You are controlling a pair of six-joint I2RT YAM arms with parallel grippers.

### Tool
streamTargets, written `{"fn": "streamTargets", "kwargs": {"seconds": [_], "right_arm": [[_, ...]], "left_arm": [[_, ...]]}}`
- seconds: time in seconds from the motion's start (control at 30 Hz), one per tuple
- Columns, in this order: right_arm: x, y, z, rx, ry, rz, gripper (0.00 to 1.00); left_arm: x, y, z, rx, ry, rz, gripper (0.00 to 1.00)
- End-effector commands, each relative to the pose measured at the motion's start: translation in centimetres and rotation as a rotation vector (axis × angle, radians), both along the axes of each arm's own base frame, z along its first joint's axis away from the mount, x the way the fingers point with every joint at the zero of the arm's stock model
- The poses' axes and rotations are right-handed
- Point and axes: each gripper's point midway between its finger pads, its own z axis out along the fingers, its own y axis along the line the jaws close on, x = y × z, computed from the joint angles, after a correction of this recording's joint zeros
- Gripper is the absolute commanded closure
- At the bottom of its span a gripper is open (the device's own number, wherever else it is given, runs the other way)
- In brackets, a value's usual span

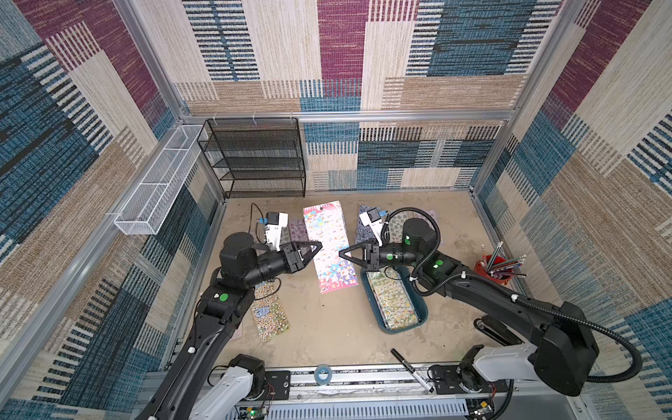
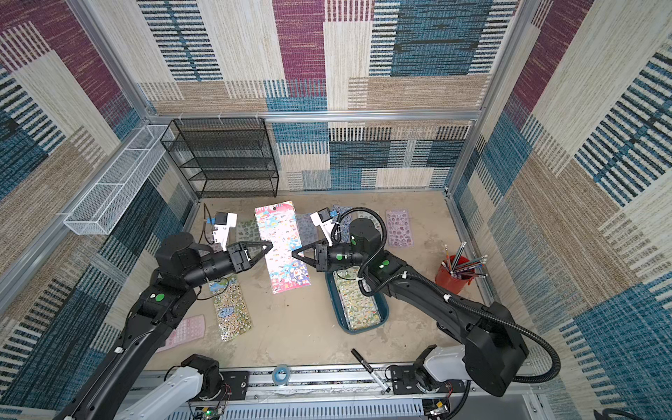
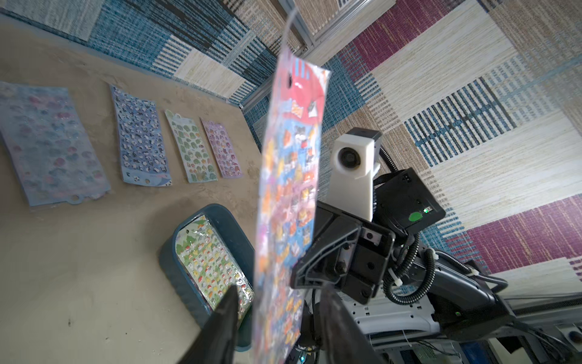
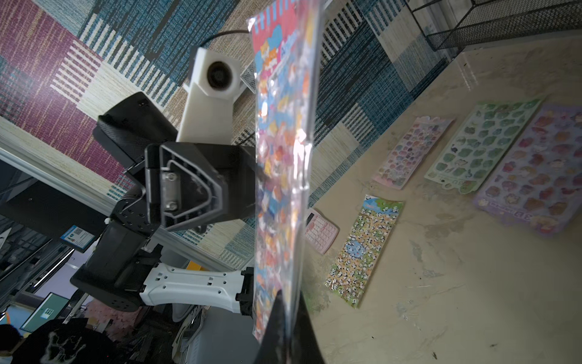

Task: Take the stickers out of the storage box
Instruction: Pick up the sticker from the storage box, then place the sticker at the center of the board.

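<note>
— How far along are they?
— Partway. Panda sheet [image 1: 269,312] at 8 o'clock lies out on the table [image 1: 327,338]. Left claw [image 1: 319,246] gapes, empty; big sheet [image 1: 327,232] hangs pinched in the tight right claw [image 1: 341,252]. Box [image 1: 398,329] at 4 o'clock has sheets [image 1: 392,302] left inside.
— Any writing?
— Just "3D" on the lilac sheet [image 4: 532,176].

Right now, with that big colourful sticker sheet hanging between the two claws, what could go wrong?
Only the right gripper pinches the big sticker sheet, at one edge, so the glossy sheet might slip or swing loose.
The left gripper stands open around the sheet; backing off could snag it.
The storage box, holding another sheet, lies beneath the right gripper, so a dropped sheet might land back inside.
</note>
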Motion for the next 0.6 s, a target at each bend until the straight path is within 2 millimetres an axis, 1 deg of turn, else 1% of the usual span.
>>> {"fn": "streamTargets", "kwargs": {"seconds": [0.0,0.03,0.07,0.17,0.2,0.27,0.33,0.4,0.5,0.57], "right_arm": [[0.9,0.4,-1.4,-0.077,-0.025,-0.057,1.0],[1.1,0.7,-2.1,-0.116,-0.034,-0.072,1.0],[1.3,1.0,-3.0,-0.165,-0.049,-0.09,1.0],[1.6,1.8,-5.6,-0.293,-0.072,-0.124,1.0],[1.6,2.1,-6.5,-0.329,-0.075,-0.127,1.0],[1.8,2.5,-8.4,-0.405,-0.078,-0.137,1.0],[1.8,3.0,-10.6,-0.478,-0.072,-0.132,1.0],[1.6,3.8,-12.9,-0.54,-0.046,-0.103,1.0],[0.4,5.4,-15.7,-0.59,-0.01,-0.037,1.0],[-0.2,6.3,-17.2,-0.612,0.008,-0.013,1.0]], "left_arm": [[0.3,4.1,-0.8,0.187,0.008,0.222,0.23],[0.2,5.6,-0.9,0.248,0.021,0.3,0.2],[0.1,7.4,-1.1,0.319,0.037,0.383,0.19],[-0.6,11.5,-1.4,0.481,0.103,0.557,0.19],[-0.9,12.6,-1.5,0.522,0.126,0.596,0.18],[-1.2,13.9,-2.1,0.597,0.174,0.642,0.18],[-1.3,14.7,-3.0,0.648,0.223,0.669,0.18],[-1.2,14.9,-3.8,0.657,0.257,0.677,0.18],[-0.8,14.2,-4.5,0.637,0.262,0.648,0.18],[-0.5,14.0,-4.8,0.631,0.263,0.644,0.18]]}}
